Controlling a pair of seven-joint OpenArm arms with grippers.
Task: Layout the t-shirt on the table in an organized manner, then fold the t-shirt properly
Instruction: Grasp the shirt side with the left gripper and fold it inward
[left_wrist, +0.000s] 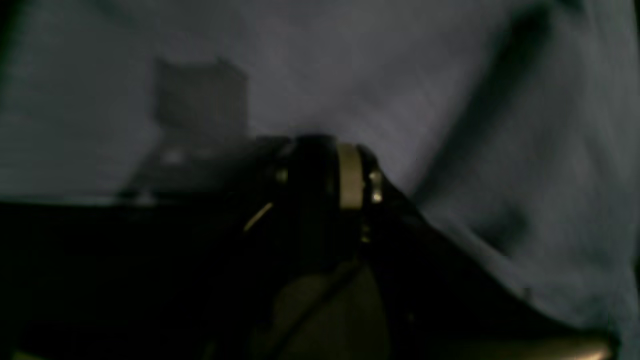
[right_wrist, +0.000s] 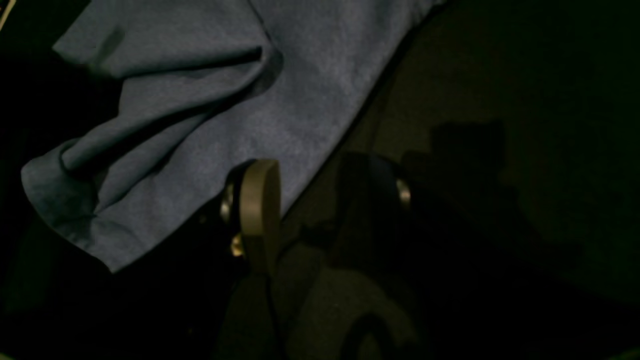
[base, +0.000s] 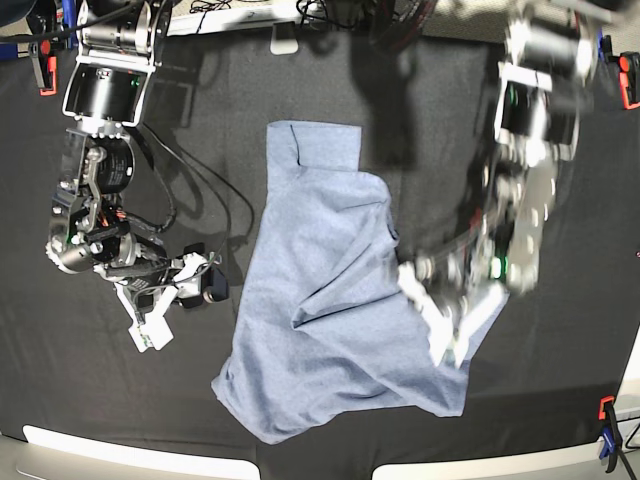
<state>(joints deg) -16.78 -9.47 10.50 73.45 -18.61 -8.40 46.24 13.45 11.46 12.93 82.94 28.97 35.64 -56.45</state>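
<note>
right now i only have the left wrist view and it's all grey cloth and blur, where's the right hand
Observer: In the base view the right hand is off the t-shirt, over the black table just beside the shirt's edge.
Operator: is it holding anything
Observer: No. The right wrist view shows its jaws apart with nothing between them. One finger sits in front of the shirt's edge, and the other is over the black cloth.
Operator: shirt laid flat yet
Observer: Not yet. From the base view it lies crumpled, with a long fold running across its middle.
</note>
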